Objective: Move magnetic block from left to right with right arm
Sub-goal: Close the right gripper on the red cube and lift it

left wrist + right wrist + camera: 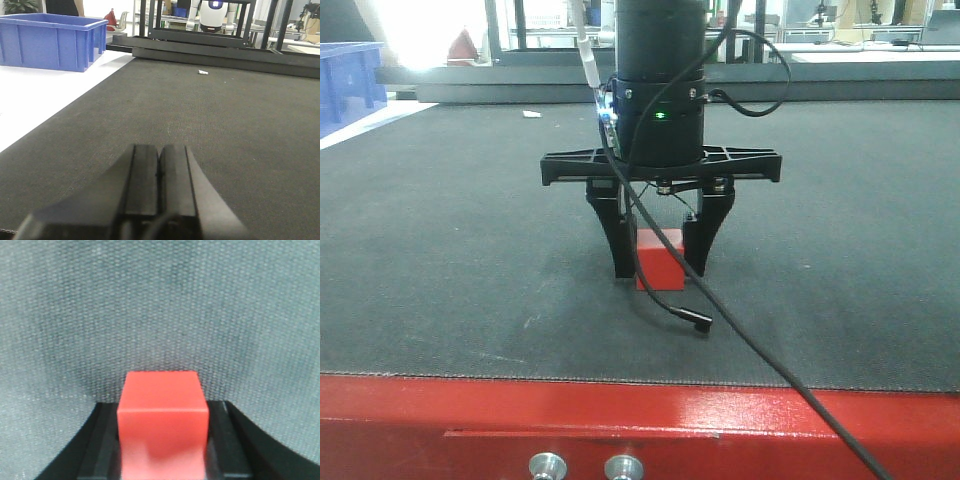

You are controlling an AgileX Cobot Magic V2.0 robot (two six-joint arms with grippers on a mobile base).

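Observation:
The magnetic block [660, 262], a small plain red cube, sits on the dark mat [440, 250] near the middle of the front view. My right gripper [659, 271] comes straight down over it, one black finger against each side. In the right wrist view the magnetic block [162, 412] fills the space between the two pads of the right gripper [163, 410], which is shut on it. My left gripper [160, 160] is held well above the mat, pads pressed together, holding nothing. It is outside the front view.
A red table edge [640, 420] runs along the front. A loose black cable [700, 322] hangs from the right arm past the block. A blue bin [50, 40] stands far left on a white surface [40, 100]. A small white scrap [203, 72] lies near the back frame [225, 50].

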